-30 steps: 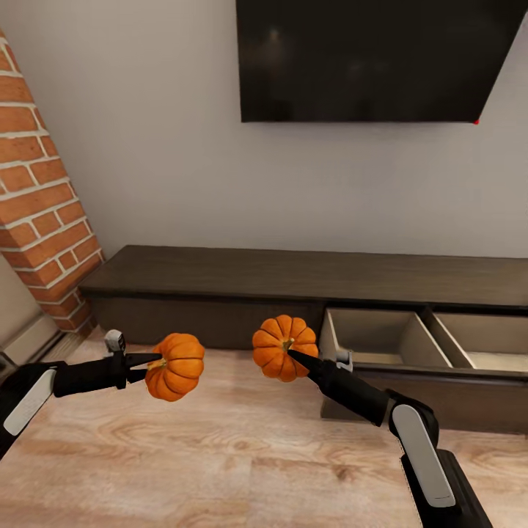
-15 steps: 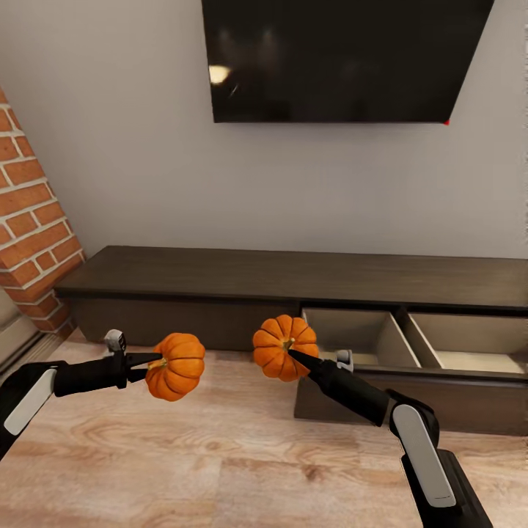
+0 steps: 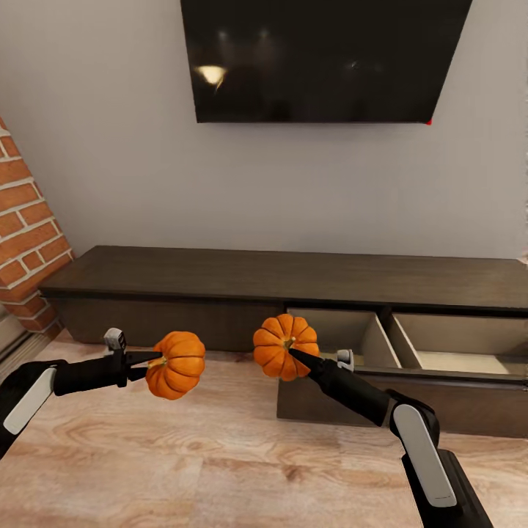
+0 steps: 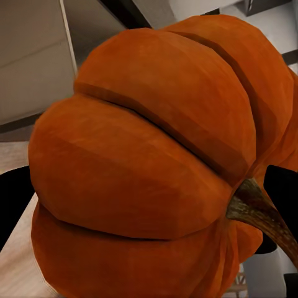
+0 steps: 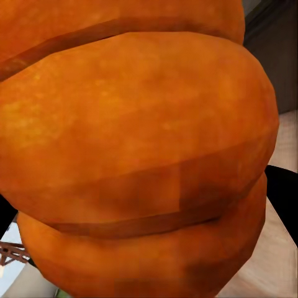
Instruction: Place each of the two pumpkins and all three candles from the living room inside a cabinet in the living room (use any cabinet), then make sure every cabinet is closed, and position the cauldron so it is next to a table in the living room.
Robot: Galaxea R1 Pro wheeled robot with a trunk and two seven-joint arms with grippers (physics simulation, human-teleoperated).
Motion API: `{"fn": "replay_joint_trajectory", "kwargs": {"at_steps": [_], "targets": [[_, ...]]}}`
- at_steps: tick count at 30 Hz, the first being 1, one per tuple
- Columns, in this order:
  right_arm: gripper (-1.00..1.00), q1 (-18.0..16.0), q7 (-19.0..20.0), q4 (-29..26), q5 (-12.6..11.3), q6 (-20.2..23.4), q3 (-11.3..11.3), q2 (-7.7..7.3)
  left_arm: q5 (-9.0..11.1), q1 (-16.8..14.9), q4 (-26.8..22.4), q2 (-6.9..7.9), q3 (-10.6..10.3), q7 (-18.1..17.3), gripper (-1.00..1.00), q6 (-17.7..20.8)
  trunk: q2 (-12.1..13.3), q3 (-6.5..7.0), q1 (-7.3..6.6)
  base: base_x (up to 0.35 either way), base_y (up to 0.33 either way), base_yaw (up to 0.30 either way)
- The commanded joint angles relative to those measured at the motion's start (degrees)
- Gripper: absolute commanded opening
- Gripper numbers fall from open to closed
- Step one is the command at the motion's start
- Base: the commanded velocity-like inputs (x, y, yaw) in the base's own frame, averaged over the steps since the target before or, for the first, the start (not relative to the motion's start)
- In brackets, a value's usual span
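Shifted leftward: whole head view, so camera moved. Two pumpkins, left [image 3: 176,364] clamped in left gripper [image 3: 152,361], right [image 3: 285,346] in right gripper [image 3: 295,353], before cabinet [image 3: 220,275]; two drawers open, right one cut off.

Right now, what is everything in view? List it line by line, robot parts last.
pumpkins: two, bright orange; one held in the left gripper, the other in the right, both above the floor.
cabinet: one, dark brown, low along the wall; two drawers open at its right part.
television: one, black, on the wall above the cabinet.
brick column: one, red, at left.
floor: light wood.
left gripper: black, shut on a pumpkin.
right gripper: black, shut on a pumpkin.
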Motion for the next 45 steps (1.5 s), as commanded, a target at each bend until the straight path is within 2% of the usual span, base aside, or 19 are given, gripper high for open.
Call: {"fn": "replay_joint_trajectory", "kwargs": {"at_steps": [1, 18, 38, 45], "targets": [[-1.00, -0.04, 0.37, 0.01, -0.01, 0.39, -0.15, 0.05, 0.30, -0.06, -0.01, 0.06, -0.16, -0.15, -1.00, 0.36, -0.02, -0.05, -0.01, 0.000, -0.268, 0.000], [-1.00, -0.04, 0.39, 0.01, -0.01, 0.39, -0.30, 0.02, 0.23, -0.06, -0.05, -0.01, -0.13, -0.10, -1.00, 0.36, -0.02, 0.08, -0.01, 0.047, -0.262, -0.018], [-1.00, -0.04, 0.36, 0.17, 0.03, 0.39, -0.25, 0.06, 0.22, -0.06, -1.96, -0.02, 0.05, -0.12, -1.00, 0.36, -0.02, 1.40, -0.01, 0.014, -0.017, -0.202], [-1.00, -0.04, 0.39, 0.19, -0.01, 0.39, -0.33, 0.00, 0.21, -0.06, -1.97, -0.03, 0.08, -0.10, -1.00, 0.36, -0.02, 1.47, -0.01, 0.000, 0.000, -0.035]]}}
